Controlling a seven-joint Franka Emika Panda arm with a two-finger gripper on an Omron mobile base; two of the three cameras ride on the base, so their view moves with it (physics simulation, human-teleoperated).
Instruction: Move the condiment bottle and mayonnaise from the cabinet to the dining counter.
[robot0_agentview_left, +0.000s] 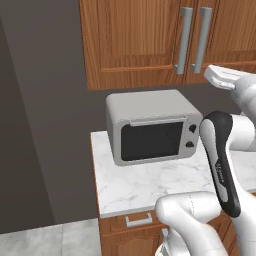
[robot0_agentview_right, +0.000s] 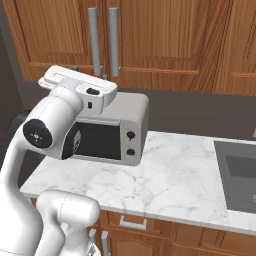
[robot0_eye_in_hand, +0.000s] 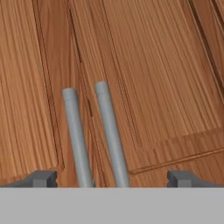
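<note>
Two grey bar handles (robot0_eye_in_hand: 94, 135) stand side by side straight ahead of the gripper (robot0_eye_in_hand: 112, 178) in the hand view, rising between its two dark fingertips (robot0_eye_in_hand: 41, 178), which sit wide apart at the bottom corners with nothing between them. Behind the handles are the closed panelled doors of the cabinet (robot0_eye_in_hand: 157, 74), filling everything beyond the fingers. Neither fingertip touches a handle or the wood.

From the left base view the arm rises from the lower right, bends at a dark-capped elbow and reaches up, so that the white hand (robot0_agentview_left: 225, 77) sits just below and to the right of the handle pair (robot0_agentview_left: 194, 40). The right base view shows the same hand (robot0_agentview_right: 80, 85) from the other side, level and pointed toward the cabinet (robot0_agentview_right: 165, 35), just under the lower ends of the handles.

Below the hand, both base views show a grey microwave (robot0_agentview_left: 150, 127) on a narrow marble worktop (robot0_agentview_right: 175, 175). The right base view adds a sink (robot0_agentview_right: 240, 172) set into the worktop, well off to the hand's right. With the doors shut, the bottle and jar cannot be seen.
</note>
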